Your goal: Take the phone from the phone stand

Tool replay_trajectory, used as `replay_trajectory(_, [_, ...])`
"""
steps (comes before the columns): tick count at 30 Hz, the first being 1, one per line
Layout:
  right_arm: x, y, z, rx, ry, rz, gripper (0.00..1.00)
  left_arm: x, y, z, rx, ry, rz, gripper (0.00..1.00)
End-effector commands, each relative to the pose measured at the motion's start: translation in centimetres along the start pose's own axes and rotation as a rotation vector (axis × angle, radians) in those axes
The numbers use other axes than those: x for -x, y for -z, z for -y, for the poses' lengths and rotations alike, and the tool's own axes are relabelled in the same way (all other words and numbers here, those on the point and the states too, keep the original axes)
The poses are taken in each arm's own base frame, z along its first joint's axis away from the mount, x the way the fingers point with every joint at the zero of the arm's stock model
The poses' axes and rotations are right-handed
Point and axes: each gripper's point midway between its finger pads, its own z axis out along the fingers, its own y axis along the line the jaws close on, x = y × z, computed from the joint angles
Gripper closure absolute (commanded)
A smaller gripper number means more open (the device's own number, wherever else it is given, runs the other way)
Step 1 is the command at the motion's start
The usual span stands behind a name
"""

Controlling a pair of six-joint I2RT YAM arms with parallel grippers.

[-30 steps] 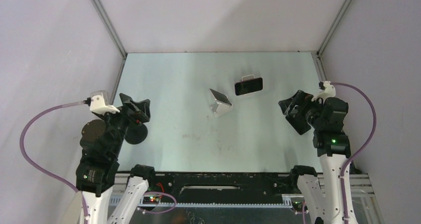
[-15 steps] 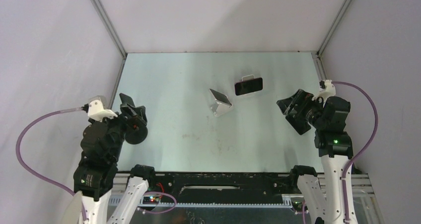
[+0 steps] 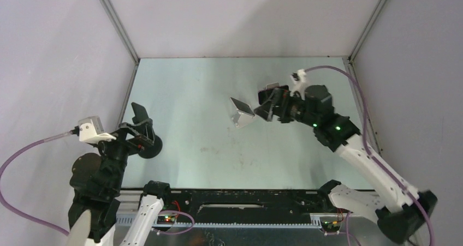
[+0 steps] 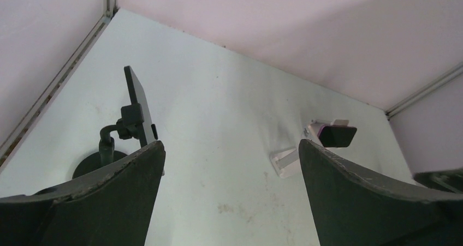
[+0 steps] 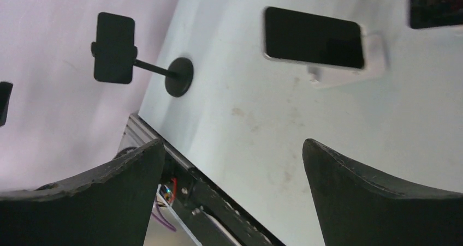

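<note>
Both wide open, nothing held: right fingers (image 5: 377,202) upper ctr of top view, near phone (image 5: 314,37) on white stand (image 5: 349,74), not touching; left fingers (image 4: 104,202) lower left.

Bare counter (image 3: 218,153) through the middle, easy passage. Far side is tight: white stand (image 3: 242,114) and right arm (image 3: 355,153) crowd together, while the black pole stand (image 3: 151,147) blocks the left edge.

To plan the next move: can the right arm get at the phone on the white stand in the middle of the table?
Probably yes. The right gripper is open and close beside the phone on its white stand, and nothing visible stands between them.
</note>
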Motion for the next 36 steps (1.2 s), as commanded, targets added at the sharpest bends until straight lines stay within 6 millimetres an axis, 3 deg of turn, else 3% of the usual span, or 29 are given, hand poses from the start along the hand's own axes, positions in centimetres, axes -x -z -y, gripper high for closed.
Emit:
replay_trajectory(1, [2.9,-4.0,-6.1,0.103,-0.020,0.104,0.01,1.1,0.9,0.8,-0.032,0.007,0.004,0.00])
replay_trajectory(4, [1.3,-7.9,-9.3,0.156,-0.040,0.055,0.01,1.5,1.3,0.7,-0.022,0.008,0.006,0.00])
replay_trajectory(9, [0.6,-12.8,-15.7,0.299,-0.087,0.030,0.01,1.8,2.1,0.5,-0.012,0.017,0.021,0.00])
replay_trajectory(16, [-1.5,-20.4,-22.5,0.424,-0.123,-0.036,0.01,2.0,2.7,0.1,0.001,0.001,0.019,0.00])
replay_trajectory(17, [-3.1,-22.3,-22.4,0.415,-0.141,-0.074,0.01,2.0,2.7,0.1,0.001,-0.001,0.019,0.00])
replay_trajectory(18, [-2.5,-22.4,-24.0,0.448,-0.151,-0.065,0.01,2.0,2.7,0.1,0.005,-0.002,0.017,0.00])
replay_trajectory(19, [-3.6,-24.0,-23.7,0.437,-0.175,-0.092,0.01,2.1,2.7,0.0,0.007,-0.003,0.018,0.00])
replay_trajectory(20, [-3.1,-24.2,-25.0,0.465,-0.185,-0.082,0.01,2.1,2.7,0.0,0.010,-0.004,0.018,0.00])
replay_trajectory(21, [-4.3,-25.7,-24.6,0.448,-0.212,-0.103,0.01,2.1,2.8,0.0,0.011,-0.005,0.020,0.00])
replay_trajectory(22, [-3.9,-25.8,-25.7,0.471,-0.222,-0.093,0.01,2.1,2.8,-0.1,0.014,-0.006,0.020,0.00])
replay_trajectory(23, [-4.8,-27.1,-25.3,0.457,-0.244,-0.105,0.01,2.2,2.8,-0.1,0.017,-0.007,0.023,0.00])
replay_trajectory(24, [-4.5,-27.1,-26.3,0.478,-0.253,-0.097,0.01,2.2,2.8,-0.1,0.018,-0.008,0.022,0.00])
replay_trajectory(27, [-5.9,-29.3,-26.8,0.487,-0.285,-0.118,0.01,2.4,2.9,-0.2,0.021,-0.013,0.023,0.00])
replay_trajectory(32, [-8.7,-31.5,-27.1,0.501,-0.327,-0.174,0.01,2.5,2.8,-0.2,0.024,-0.023,0.022,0.00])
replay_trajectory(36, [-9.6,-32.0,-27.4,0.510,-0.339,-0.185,0.01,2.6,2.8,-0.2,0.025,-0.028,0.022,0.00])
